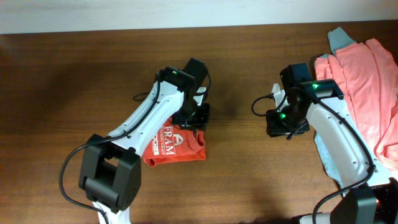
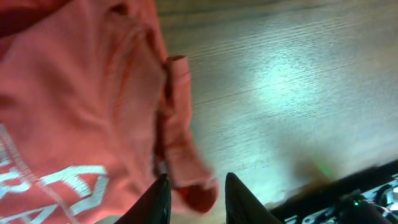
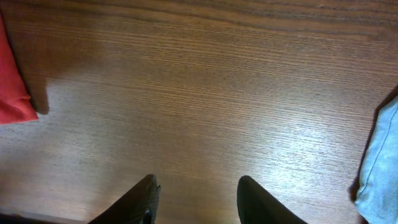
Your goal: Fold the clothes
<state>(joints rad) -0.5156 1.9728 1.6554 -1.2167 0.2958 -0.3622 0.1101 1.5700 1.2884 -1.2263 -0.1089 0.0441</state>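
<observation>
The orange-red T-shirt (image 1: 177,146) lies folded into a small packet left of the table's centre, its white "FRAM" print facing up. My left gripper (image 1: 193,117) hangs over the packet's far right corner. In the left wrist view the shirt (image 2: 74,112) fills the left side, and a rolled hem edge lies between the spread fingers of the left gripper (image 2: 196,198) without filling the gap. My right gripper (image 3: 196,199) is open over bare wood, well to the right of the shirt's corner (image 3: 12,93). In the overhead view the right gripper (image 1: 283,121) sits mid-table.
A salmon-pink shirt (image 1: 360,81) lies piled at the right edge with grey-teal cloth (image 1: 339,38) under it. More grey-teal cloth (image 3: 379,168) shows at the right of the right wrist view. The wooden table (image 1: 74,81) stretches left.
</observation>
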